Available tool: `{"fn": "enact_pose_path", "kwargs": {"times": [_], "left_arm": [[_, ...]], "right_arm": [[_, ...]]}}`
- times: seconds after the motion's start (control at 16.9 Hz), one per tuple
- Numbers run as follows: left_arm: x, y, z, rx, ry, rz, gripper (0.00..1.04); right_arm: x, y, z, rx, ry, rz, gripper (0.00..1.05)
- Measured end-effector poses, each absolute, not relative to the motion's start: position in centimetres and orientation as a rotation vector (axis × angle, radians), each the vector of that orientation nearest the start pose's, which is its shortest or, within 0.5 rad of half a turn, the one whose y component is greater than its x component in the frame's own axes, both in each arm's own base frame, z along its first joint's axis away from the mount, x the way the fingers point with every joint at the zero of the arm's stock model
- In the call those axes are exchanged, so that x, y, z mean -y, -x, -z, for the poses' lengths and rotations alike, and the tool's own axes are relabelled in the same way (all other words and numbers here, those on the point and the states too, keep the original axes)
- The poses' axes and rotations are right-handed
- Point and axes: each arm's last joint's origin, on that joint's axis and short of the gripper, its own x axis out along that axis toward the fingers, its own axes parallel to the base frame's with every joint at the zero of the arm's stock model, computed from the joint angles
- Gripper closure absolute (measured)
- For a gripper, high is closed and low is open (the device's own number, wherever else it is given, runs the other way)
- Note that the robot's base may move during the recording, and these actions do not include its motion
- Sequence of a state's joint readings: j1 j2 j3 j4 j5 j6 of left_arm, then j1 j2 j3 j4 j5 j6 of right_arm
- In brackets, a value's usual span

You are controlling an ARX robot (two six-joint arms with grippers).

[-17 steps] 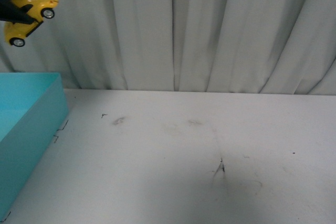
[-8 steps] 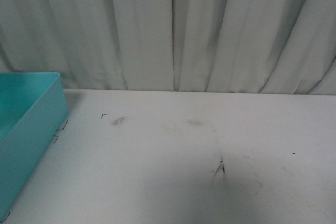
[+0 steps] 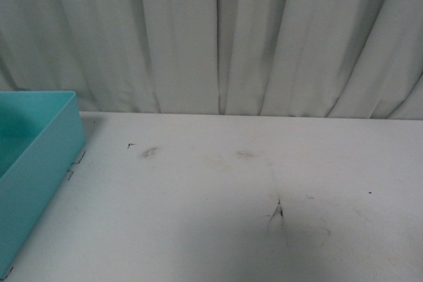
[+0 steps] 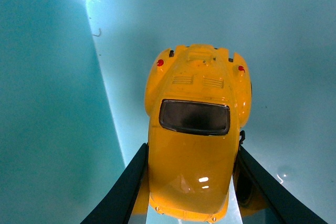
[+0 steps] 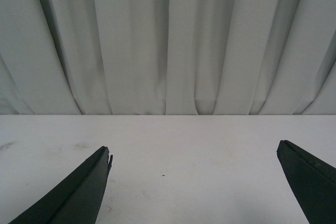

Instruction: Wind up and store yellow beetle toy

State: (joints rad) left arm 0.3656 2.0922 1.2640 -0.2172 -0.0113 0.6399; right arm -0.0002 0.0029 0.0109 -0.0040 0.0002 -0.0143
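**Left wrist view.** The left gripper (image 4: pixel 192 148) is clamped on the beetle (image 4: pixel 193 129), with 1 finger on each flank. The beetle's long axis runs parallel to the fingers, its 2 red tail lights pointing away from the wrist towards the floor of the box (image 4: pixel 294 51). We judge the beetle to be inside the box, near a wall seam. We cannot tell whether it touches the floor. Storing it calls only for the jaws to part.

**Right wrist view.** The right gripper (image 5: pixel 194 150) stands wide open and empty over the table (image 5: pixel 184 135), so the left arm is the nearer.

**Front view.** We see neither arm.
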Motion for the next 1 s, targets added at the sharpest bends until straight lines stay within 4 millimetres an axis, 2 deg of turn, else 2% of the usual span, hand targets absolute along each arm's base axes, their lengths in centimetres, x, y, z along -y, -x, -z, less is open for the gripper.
{"fn": "enact_pose_path", "kwargs": {"times": [0.06, 0.3, 0.35, 0.47, 0.65, 0.77, 1.0], "left_arm": [[-14.5, -38.3, -10.2, -1.106, -0.379, 0.003, 0.66], [-13.6, -38.3, -9.8, -1.102, -0.372, 0.016, 0.66], [-13.5, -38.3, -9.8, -1.108, -0.367, 0.018, 0.61], [-13.1, -37.8, -9.1, -1.146, -0.339, 0.045, 0.38], [-13.1, -37.7, -9.2, -1.146, -0.309, 0.057, 0.05], [-13.2, -37.5, -11.0, -1.106, -0.285, 0.060, 0.07], [-14.7, -36.4, -18.7, -0.828, -0.202, 0.017, 0.07]], "right_arm": [[0.0, -9.7, -16.7, 0.004, 0.015, 0.000, 0.07], [0.0, -9.7, -16.7, 0.004, 0.015, 0.000, 0.07], [0.0, -9.7, -16.7, 0.004, 0.014, 0.000, 0.07], [0.0, -9.7, -16.7, 0.004, 0.015, 0.000, 0.07], [0.0, -9.7, -16.7, 0.004, 0.014, 0.000, 0.07], [0.0, -9.7, -16.7, 0.004, 0.014, 0.000, 0.07], [0.0, -9.7, -16.7, 0.004, 0.015, 0.001, 0.07]]}}
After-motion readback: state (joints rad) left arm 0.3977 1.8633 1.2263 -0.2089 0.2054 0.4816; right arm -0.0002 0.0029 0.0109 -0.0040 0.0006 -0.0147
